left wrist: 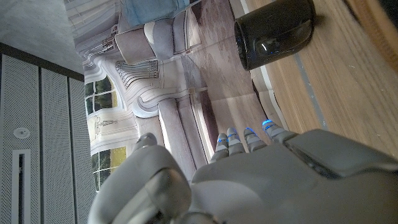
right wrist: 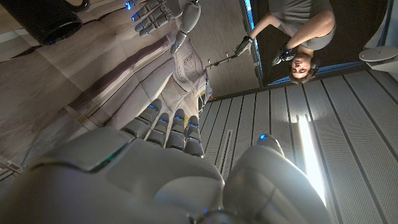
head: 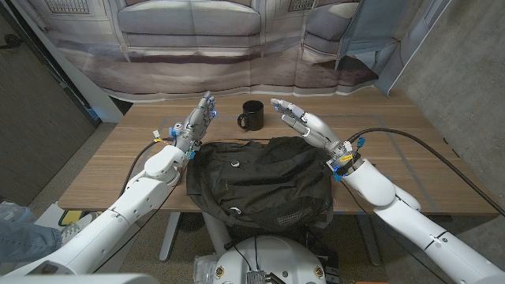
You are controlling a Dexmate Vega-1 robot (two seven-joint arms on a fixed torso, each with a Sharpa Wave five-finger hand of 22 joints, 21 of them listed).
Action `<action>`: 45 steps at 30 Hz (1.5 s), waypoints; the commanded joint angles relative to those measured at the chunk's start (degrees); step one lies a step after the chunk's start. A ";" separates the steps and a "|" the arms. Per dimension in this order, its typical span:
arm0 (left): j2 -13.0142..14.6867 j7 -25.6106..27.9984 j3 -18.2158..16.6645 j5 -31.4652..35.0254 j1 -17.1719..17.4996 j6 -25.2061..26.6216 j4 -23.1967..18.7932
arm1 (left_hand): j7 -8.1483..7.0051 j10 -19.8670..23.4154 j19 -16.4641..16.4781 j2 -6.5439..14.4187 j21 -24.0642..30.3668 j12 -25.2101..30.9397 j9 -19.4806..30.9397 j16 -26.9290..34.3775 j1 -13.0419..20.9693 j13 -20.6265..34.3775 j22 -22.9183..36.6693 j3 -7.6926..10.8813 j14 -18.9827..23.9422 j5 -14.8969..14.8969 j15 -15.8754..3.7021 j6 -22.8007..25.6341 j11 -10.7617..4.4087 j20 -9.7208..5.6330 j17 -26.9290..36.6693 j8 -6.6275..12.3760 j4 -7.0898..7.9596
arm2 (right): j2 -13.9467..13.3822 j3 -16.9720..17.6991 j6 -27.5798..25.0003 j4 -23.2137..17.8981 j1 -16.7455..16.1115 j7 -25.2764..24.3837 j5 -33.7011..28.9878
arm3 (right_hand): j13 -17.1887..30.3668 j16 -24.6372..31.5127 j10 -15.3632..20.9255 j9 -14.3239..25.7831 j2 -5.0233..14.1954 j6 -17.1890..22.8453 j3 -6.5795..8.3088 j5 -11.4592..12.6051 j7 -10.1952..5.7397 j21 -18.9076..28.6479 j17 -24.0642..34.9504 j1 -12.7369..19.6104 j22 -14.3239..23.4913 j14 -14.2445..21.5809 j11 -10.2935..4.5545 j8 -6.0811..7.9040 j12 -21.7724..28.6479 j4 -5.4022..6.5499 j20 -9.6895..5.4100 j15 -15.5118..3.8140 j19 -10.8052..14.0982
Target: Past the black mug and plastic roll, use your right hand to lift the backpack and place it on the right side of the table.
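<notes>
A black backpack [head: 260, 183] lies on the near middle of the wooden table [head: 410, 170], hanging a little over the front edge. A black mug [head: 252, 115] stands beyond it; the left wrist view shows the mug [left wrist: 273, 34] too. My left hand [head: 197, 125] is raised above the backpack's far left corner, fingers spread, holding nothing. My right hand [head: 304, 125] is raised above the backpack's far right side, fingers apart, empty. The right wrist view shows my right hand's palm [right wrist: 161, 174] and, beyond it, my left hand's fingertips [right wrist: 152, 15].
A printed backdrop of sofas [head: 237, 39] hangs behind the table. A cable [head: 418, 154] runs over the table's right part to my right wrist. In the right wrist view a person [right wrist: 295, 34] wears gloves. Bare table lies right of the backpack.
</notes>
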 commanded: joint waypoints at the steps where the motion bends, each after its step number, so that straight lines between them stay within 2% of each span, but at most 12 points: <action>1: 0.11 -0.79 -0.03 -0.49 0.24 0.01 0.45 | 0.05 -0.09 0.05 0.08 0.12 -0.02 0.13 0.17 0.41 0.07 0.28 -0.39 0.13 0.56 0.03 0.13 -0.30 -0.75 0.19 -0.08 0.18 | 0.18 0.35 -0.71 -1.02 -0.28 -2.59 -5.95 | 0.17 -0.32 0.29 0.28 0.15 0.32 0.15 0.21 -0.44 -0.10 0.26 0.58 0.28 0.42 -0.15 -0.28 -0.08 -0.37 -1.84 -0.05 0.55; 11: -0.04 -0.73 0.32 0.02 -0.14 -0.11 0.72 | -0.02 -0.06 0.58 0.13 0.30 -0.03 0.13 0.26 0.49 0.07 0.28 -0.53 0.43 0.58 -0.11 0.13 -0.40 -0.66 0.20 -0.11 0.17 | -0.05 0.29 -1.07 -1.77 -0.19 -4.14 -10.23 | 0.17 -0.33 0.35 0.28 0.28 0.19 0.21 0.29 -0.68 -0.15 0.25 0.85 0.27 0.52 -0.20 -0.34 -0.13 -0.52 -1.86 -0.15 0.62; 19: -0.01 -0.98 0.61 -0.09 -0.31 0.36 0.61 | -0.03 0.14 0.72 0.19 0.31 0.03 0.13 0.33 0.56 0.07 0.28 -0.64 0.68 0.60 -0.09 0.23 -0.25 -0.56 0.20 -0.09 0.15 | -0.24 0.37 0.85 -1.18 0.12 -5.76 -12.90 | 0.17 -0.29 0.57 0.29 0.26 0.32 0.26 0.41 -0.85 -0.14 0.22 1.26 0.26 0.74 -0.37 -0.29 -0.11 -0.78 -1.95 -0.38 0.88; 25: 0.16 -0.55 0.54 -0.11 0.04 0.69 0.00 | 0.02 0.40 0.83 0.24 0.32 0.10 0.13 0.32 0.62 0.07 0.28 -0.73 0.75 0.61 -0.16 0.34 -0.31 -0.52 0.20 -0.06 0.14 | -0.18 0.85 0.71 -1.74 -0.22 -7.32 -16.03 | 0.18 -0.21 0.94 0.29 0.21 0.55 0.30 0.53 -1.17 -0.12 0.20 1.65 0.24 1.07 -0.61 -0.20 -0.02 -1.04 -1.99 -0.51 1.13; 27: 0.39 -0.08 0.49 0.19 0.32 0.85 -0.44 | 0.01 0.39 0.92 0.27 0.34 0.08 0.13 0.34 0.64 0.07 0.29 -0.78 0.87 0.62 -0.19 0.42 -0.39 -0.06 0.21 -0.04 0.14 | -0.26 1.05 0.20 -2.07 -0.33 -7.80 -17.48 | 0.18 -0.20 1.04 0.29 0.14 0.70 0.31 0.61 -1.15 -0.07 0.19 1.90 0.23 1.21 -0.71 -0.15 -0.02 -1.22 -2.25 -0.72 1.41; 33: 0.86 0.64 0.05 -0.10 1.26 1.37 -1.54 | -0.09 0.46 0.94 0.31 0.32 0.08 0.14 0.33 0.69 0.07 0.29 -0.87 0.91 0.63 -0.26 0.67 -0.46 0.09 0.21 0.03 0.13 | -0.80 0.87 -0.14 -2.27 -0.13 -8.18 -18.71 | 0.17 -0.18 1.00 0.29 0.01 0.82 0.31 0.73 -1.22 -0.06 0.17 2.25 0.21 1.44 -1.13 -0.12 -0.10 -1.48 -2.19 -0.69 1.66; 37: 1.06 1.16 -0.14 -0.07 1.71 1.62 -2.08 | -0.07 0.50 0.97 0.33 0.32 0.09 0.14 0.32 0.72 0.07 0.29 -0.91 0.92 0.64 -0.27 0.67 -0.53 0.12 0.21 0.02 0.13 | -1.14 0.83 -0.39 -2.53 -0.03 -8.69 -20.01 | 0.17 -0.18 0.81 0.29 -0.08 0.86 0.33 0.86 -2.30 -0.08 0.16 2.62 0.20 1.63 -1.46 -0.13 -0.24 -1.74 -2.11 -0.71 1.87; 38: 1.14 1.15 -0.19 -0.11 1.81 1.64 -2.17 | -0.06 0.52 0.97 0.34 0.31 0.09 0.14 0.31 0.72 0.07 0.29 -0.92 0.92 0.64 -0.27 0.68 -0.51 0.14 0.21 0.02 0.13 | -1.20 0.89 -0.67 -2.75 -0.09 -8.88 -20.56 | 0.18 -0.16 0.75 0.30 -0.12 0.75 0.33 0.94 -3.21 -0.07 0.15 2.86 0.20 1.84 -1.79 -0.18 -0.31 -1.91 -1.76 -0.42 2.07; 41: 1.18 1.47 -0.33 0.00 2.21 1.44 -2.45 | -0.11 0.42 0.93 0.37 0.29 0.04 0.14 0.30 0.75 0.07 0.29 -0.96 0.92 0.65 -0.25 0.67 -0.78 0.18 0.21 0.00 0.13 | -1.44 0.86 -1.22 -3.20 -0.13 -9.32 -21.85 | 0.18 0.00 0.18 0.32 -0.15 0.53 0.37 1.18 -4.55 0.01 0.14 3.51 0.20 2.79 -3.57 -0.31 -0.65 -2.34 -0.21 0.67 2.78; 42: 1.16 1.51 -0.39 -0.08 2.30 1.41 -2.51 | -0.23 0.41 0.93 0.38 0.28 0.03 0.14 0.29 0.76 0.07 0.29 -0.98 0.92 0.65 -0.26 0.71 -0.74 0.20 0.21 0.01 0.13 | -1.56 0.85 -1.48 -3.42 -0.16 -9.41 -22.25 | 0.18 0.09 0.18 0.32 -0.16 0.59 0.37 1.23 -4.79 0.07 0.13 3.64 0.21 3.20 -3.75 -0.29 -0.68 -2.43 0.24 1.15 3.09; 44: 1.40 1.59 -0.42 -0.01 2.37 1.69 -2.70 | -0.24 0.44 0.93 0.40 0.27 0.03 0.14 0.29 0.77 0.07 0.30 -1.01 0.93 0.66 -0.43 0.70 -0.79 0.23 0.22 0.00 0.13 | -1.75 0.71 -1.63 -3.59 -0.08 -9.67 -22.84 | 0.17 0.22 0.22 0.34 -0.21 0.56 0.31 1.40 -5.63 0.33 0.12 4.00 0.22 4.32 -4.00 -0.35 -0.76 -2.71 2.37 2.57 4.34; 45: 1.32 1.55 -0.44 -0.12 2.41 1.64 -2.67 | -0.35 0.44 0.91 0.41 0.25 0.03 0.14 0.28 0.78 0.07 0.30 -1.02 0.91 0.66 -0.44 0.65 -0.76 0.23 0.22 -0.03 0.13 | -1.83 0.68 -1.78 -3.74 -0.07 -9.84 -23.26 | 0.17 0.22 0.17 0.34 -0.21 0.58 0.30 1.42 -5.65 0.35 0.11 4.03 0.22 4.43 -4.15 -0.34 -0.79 -2.73 2.55 2.71 4.47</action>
